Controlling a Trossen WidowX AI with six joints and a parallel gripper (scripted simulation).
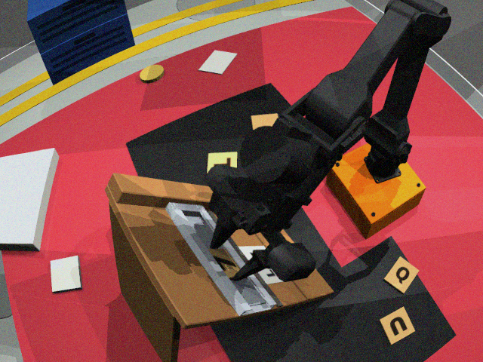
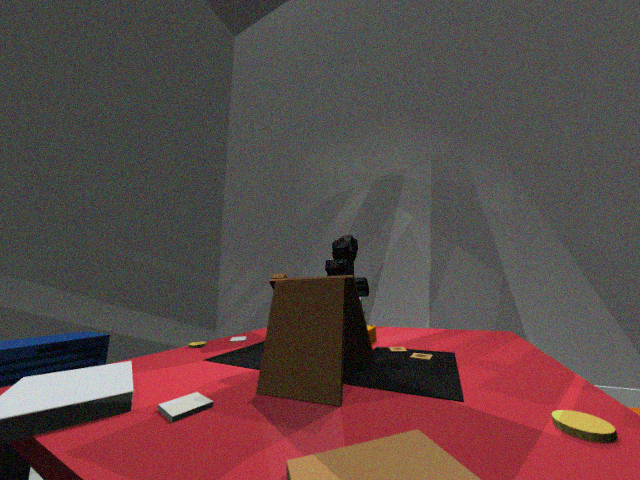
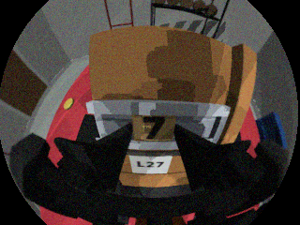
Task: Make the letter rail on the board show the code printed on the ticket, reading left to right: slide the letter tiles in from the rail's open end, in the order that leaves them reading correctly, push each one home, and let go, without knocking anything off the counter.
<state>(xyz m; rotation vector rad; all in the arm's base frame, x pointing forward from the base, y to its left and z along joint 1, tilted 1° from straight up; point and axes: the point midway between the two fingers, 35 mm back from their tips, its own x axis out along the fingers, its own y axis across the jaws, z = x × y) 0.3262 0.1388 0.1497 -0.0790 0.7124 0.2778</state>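
My gripper (image 1: 223,262) (image 3: 153,127) is shut on the 7 tile (image 1: 226,265) (image 3: 160,127), one finger at each side edge. The tile lies in the grey rail (image 1: 216,272) (image 3: 159,107), about midway along, and reads upright in the wrist view. Rail shows on both sides of it; no other tile is visible there. The ticket (image 1: 251,250) (image 3: 150,164) below the rail reads L27. The L tile (image 1: 222,161) lies on the black mat (image 1: 175,136), partly covered by the arm. The Q tile (image 1: 401,274) and U tile (image 1: 398,325) lie near the mat's other end.
The sloped wooden board (image 1: 167,257) (image 2: 302,335) (image 3: 122,61) has a raised block (image 1: 164,189) at one end. Another tile (image 1: 264,121) is half hidden by the arm. A white slab (image 1: 25,198), a small white block (image 1: 65,274), a yellow disc (image 1: 152,72) and the orange base (image 1: 374,194) stand around.
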